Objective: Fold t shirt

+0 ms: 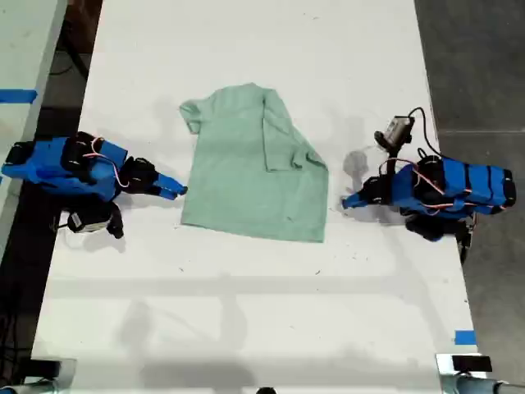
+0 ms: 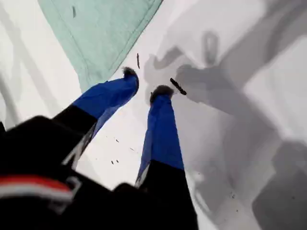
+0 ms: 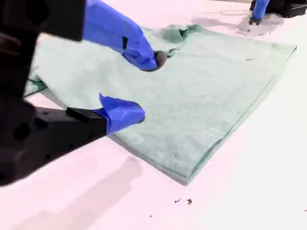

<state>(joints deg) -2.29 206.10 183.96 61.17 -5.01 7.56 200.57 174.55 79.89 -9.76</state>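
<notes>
Covering shirt front: folded sleeve (image 1: 289, 139) of t shirt (image 1: 246, 176).

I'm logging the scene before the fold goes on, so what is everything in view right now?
t shirt: one, pale mint green, middle of the table, one side folded over.
table: one, white, under everything.
tape pieces: two, blue, one at the table's edge at the exterior view's right, one on the surface at the exterior view's left.
my first pincer: one, blue, open, empty, beside a shirt corner.
my second pincer: one, blue, open, at the shirt's opposite edge.
</notes>
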